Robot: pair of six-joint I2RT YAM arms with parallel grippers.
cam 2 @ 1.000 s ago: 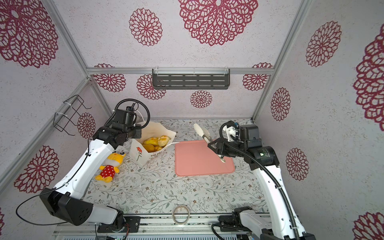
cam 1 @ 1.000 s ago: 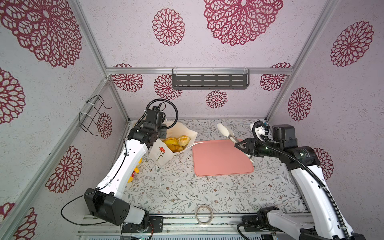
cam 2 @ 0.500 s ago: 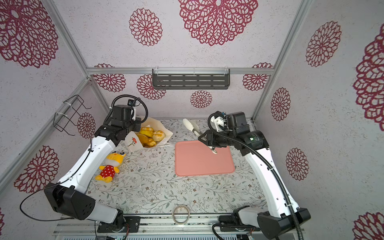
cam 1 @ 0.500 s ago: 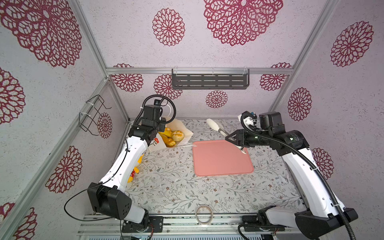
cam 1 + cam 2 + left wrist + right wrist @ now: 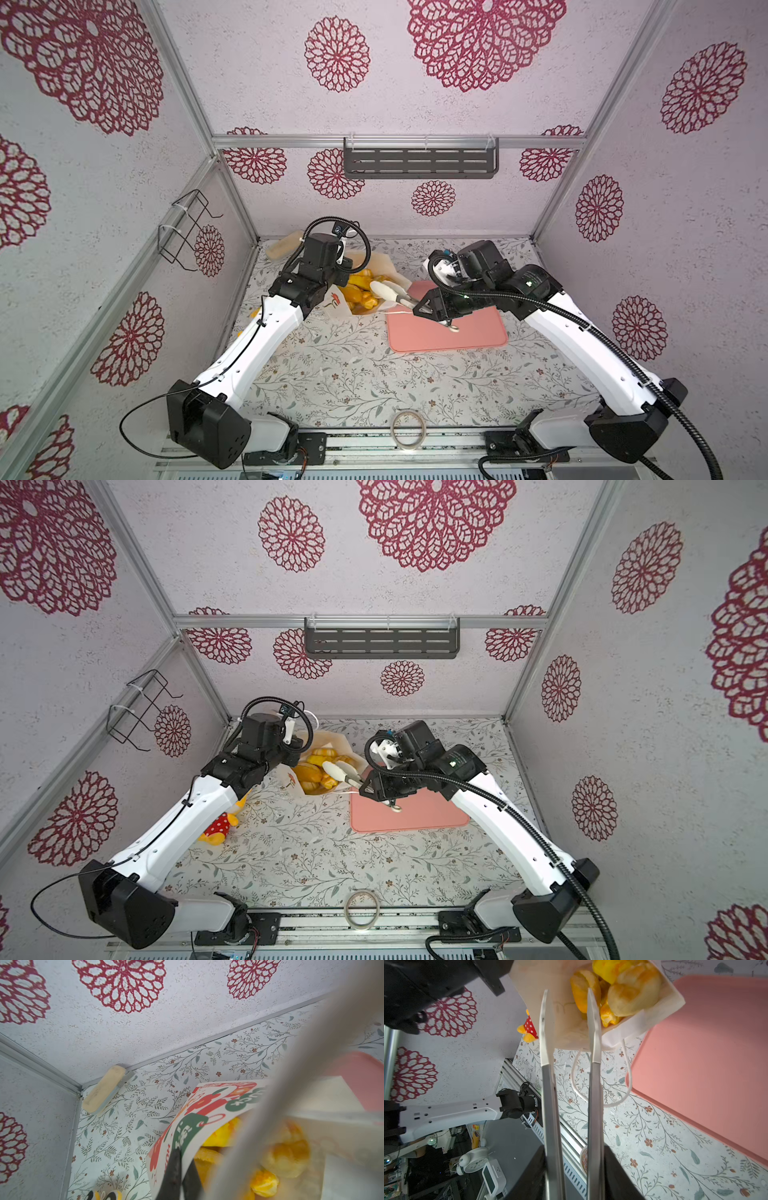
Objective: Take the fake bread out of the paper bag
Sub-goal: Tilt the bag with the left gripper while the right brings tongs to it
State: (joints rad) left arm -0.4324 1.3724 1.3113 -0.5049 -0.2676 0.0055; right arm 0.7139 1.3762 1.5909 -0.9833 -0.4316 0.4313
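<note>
Two grippers: we see the left gripper [image 5: 182, 1169] clenched on the wall of the tall white paper bag [image 5: 338, 305], the right gripper [image 5: 574, 1178] grasping silver white-tipped tongs [image 5: 550, 1105], parted over glossy golden fake bread [image 5: 631, 995] inside.

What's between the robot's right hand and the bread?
Metal tongs, gripped by the right hand, their open tips at the fake bread in the paper bag; clearest in the right wrist view.
</note>
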